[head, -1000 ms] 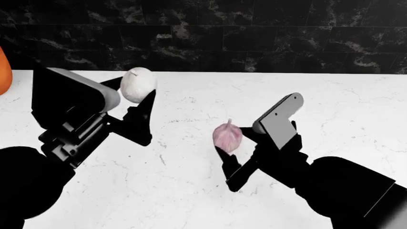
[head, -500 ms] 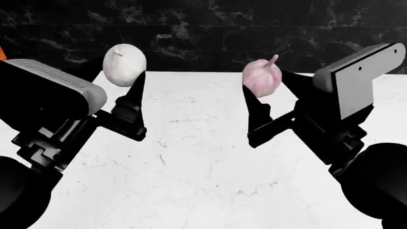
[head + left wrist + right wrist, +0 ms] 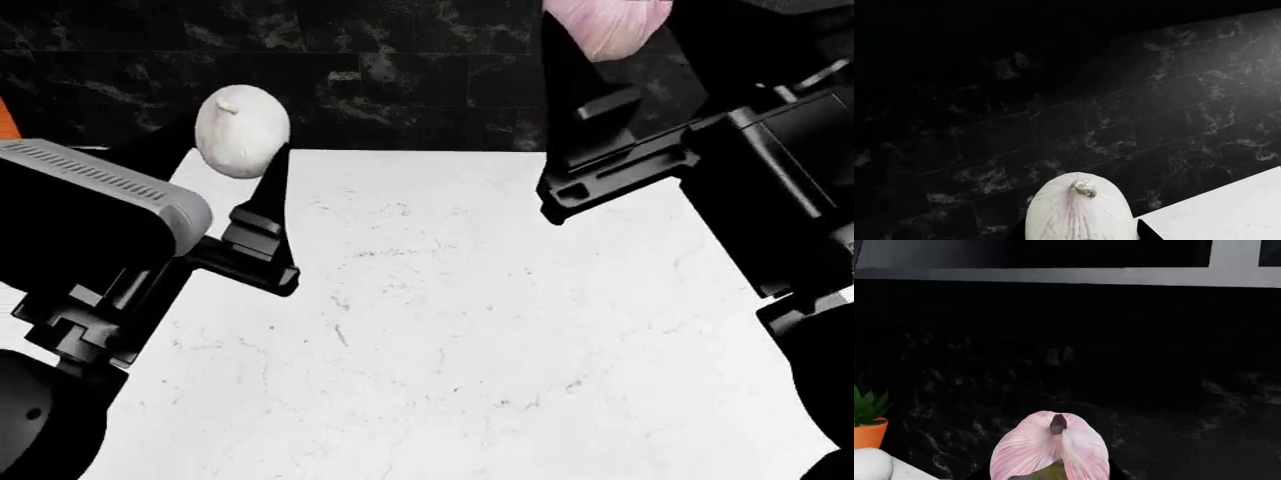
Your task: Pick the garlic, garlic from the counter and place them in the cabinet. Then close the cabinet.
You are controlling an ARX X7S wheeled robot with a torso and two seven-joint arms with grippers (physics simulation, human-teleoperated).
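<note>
Fingers of the left gripper (image 3: 234, 165) closed on the white garlic (image 3: 242, 131), bulb held clear of the counter (image 3: 454, 330), at the far left against the black tiled wall (image 3: 400, 70). Right gripper (image 3: 601, 60) likewise clamped on the pink garlic (image 3: 607, 22), higher up, bulb partly cut off by the head view's top edge. Progress, as judged: both bulbs picked up, none left on the counter; placing them in the cabinet and closing it remain. Cabinet itself not clearly seen; a pale grey band (image 3: 1054, 275) above the wall in the right wrist view may be its underside. White bulb smooth, plain, stub stem up (image 3: 1081, 210). Pink bulb finely striped, dark stem tip (image 3: 1051, 447). Orange plant pot (image 3: 869, 432) at far left.
</note>
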